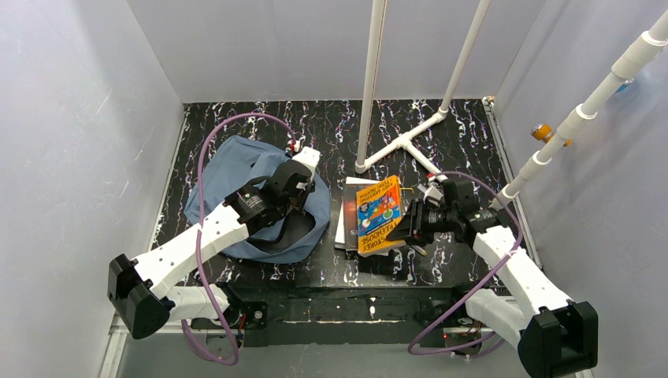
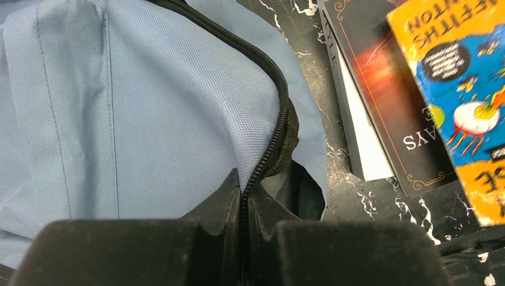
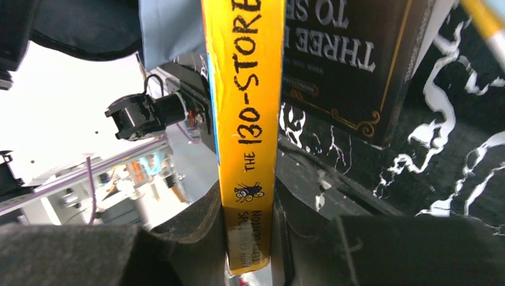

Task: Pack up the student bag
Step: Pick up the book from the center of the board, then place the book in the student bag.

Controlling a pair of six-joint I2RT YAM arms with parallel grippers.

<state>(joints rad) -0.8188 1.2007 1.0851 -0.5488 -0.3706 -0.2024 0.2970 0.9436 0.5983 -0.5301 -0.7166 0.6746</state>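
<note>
The slate-blue student bag lies on the left of the table, its zipped mouth gaping dark towards the books. My left gripper is shut on the bag's zipper edge, the fingers pinching the zip line and holding the flap up. An orange-yellow book is held tilted above a black book in the middle. My right gripper is shut on the orange book; its spine runs between the fingers. The left wrist view has both books at its right.
A white PVC pipe frame stands on the black marbled table behind the books, and a slanted pipe crosses the right side. White walls close in the left, back and right. The black book lies flat under the orange one.
</note>
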